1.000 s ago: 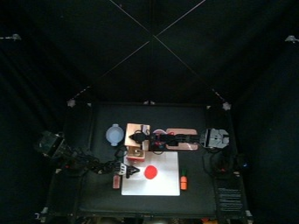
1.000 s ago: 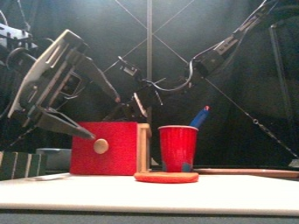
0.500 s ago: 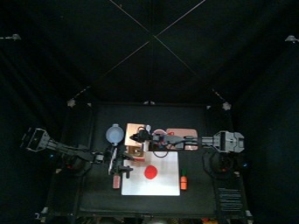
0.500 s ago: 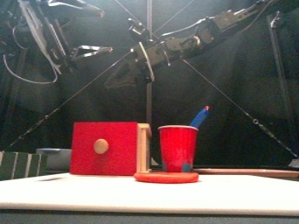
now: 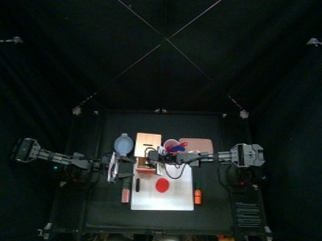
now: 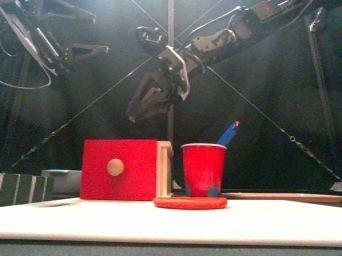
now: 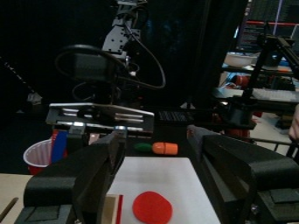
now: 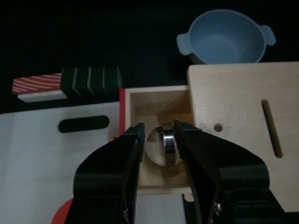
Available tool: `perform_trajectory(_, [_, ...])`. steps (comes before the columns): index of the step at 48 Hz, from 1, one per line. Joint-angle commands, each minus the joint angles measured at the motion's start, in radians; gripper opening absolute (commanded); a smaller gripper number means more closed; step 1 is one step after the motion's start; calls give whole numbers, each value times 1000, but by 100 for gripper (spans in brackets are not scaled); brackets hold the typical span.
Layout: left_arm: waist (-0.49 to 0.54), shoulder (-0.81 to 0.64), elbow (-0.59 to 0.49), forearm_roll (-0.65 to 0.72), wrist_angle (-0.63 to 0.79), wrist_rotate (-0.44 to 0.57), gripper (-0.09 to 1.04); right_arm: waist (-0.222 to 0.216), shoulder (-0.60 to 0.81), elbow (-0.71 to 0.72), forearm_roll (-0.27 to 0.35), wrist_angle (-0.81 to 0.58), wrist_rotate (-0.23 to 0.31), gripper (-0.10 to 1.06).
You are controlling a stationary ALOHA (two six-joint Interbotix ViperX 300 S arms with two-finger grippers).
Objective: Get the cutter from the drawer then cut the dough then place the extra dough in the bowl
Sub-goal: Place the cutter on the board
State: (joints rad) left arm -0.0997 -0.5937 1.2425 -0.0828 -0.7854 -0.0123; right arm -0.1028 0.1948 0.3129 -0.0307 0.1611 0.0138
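Top view: red dough (image 5: 161, 187) lies on the white board (image 5: 178, 200). Left wrist view: my left end effector (image 7: 155, 132) gapes apart. Right wrist view: my right end effector (image 8: 162, 132) clamps the cutter (image 8: 162, 147) above the open wooden box (image 8: 233, 105).

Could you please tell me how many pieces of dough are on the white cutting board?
1: a red dough disc lies flat near the middle of the white cutting board; none seems hidden.
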Motion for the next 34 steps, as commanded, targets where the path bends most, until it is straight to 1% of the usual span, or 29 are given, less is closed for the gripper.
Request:
perform_trajectory(1, [3, -2, -8, 5, -9, 2, 97, -6, 2, -32, -3, 8, -2, 72])
perform_trajectory(10, [3, -2, -3, 3, -9, 0, 97, -12, 21, -41, -18, 9, -3, 72])
perform_trajectory(16, [3, -2, 3, 6, -9, 0, 97, -21, 26, -41, -58, 11, -3, 72])
perform_trajectory(20, [2, -2, 8, 8, -9, 0, 97, -25, 37, -44, -74, 12, -2, 72])
perform_trajectory(34, [-6, -2, 12, 3, -11, -6, 97, -29, 69, -64, -75, 54, -2, 72])
